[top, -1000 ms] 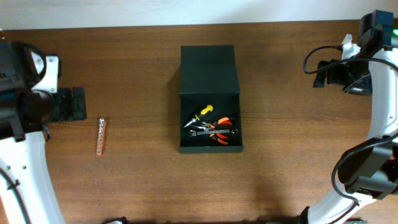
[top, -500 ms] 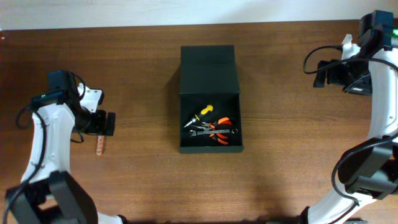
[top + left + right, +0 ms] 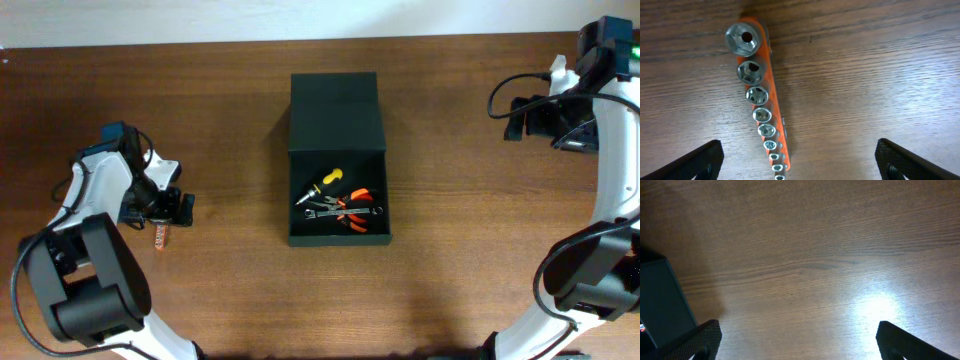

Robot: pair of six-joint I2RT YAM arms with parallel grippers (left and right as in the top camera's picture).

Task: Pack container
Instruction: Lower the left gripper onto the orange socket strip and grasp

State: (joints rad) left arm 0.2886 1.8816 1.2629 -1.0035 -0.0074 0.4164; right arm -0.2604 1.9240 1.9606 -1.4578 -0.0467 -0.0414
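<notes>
Judging by how things lie, the packing is partly done. The container (image 3: 337, 160) sits open well off to one side of the left tool (image 3: 800, 167), with its lid (image 3: 335, 110) folded flat back. A yellow-handled screwdriver (image 3: 326, 183), orange pliers (image 3: 352, 200) and some smaller metal pieces already lie inside. One item is left out: the orange socket rail (image 3: 760, 95), flat on the surface (image 3: 865, 75) directly beneath the left tool. The rail runs from ahead of that tool back in between its fingers, which are spread wide and grip nothing. The right tool (image 3: 800, 347) is also spread and empty, over bare wood, with a corner of the container at the edge of its view. Bare wood lies all round the rail and along the way from the left tool to the container. The box wall looks like the only edge to clear, and bare floor shows inside beside the tools.
</notes>
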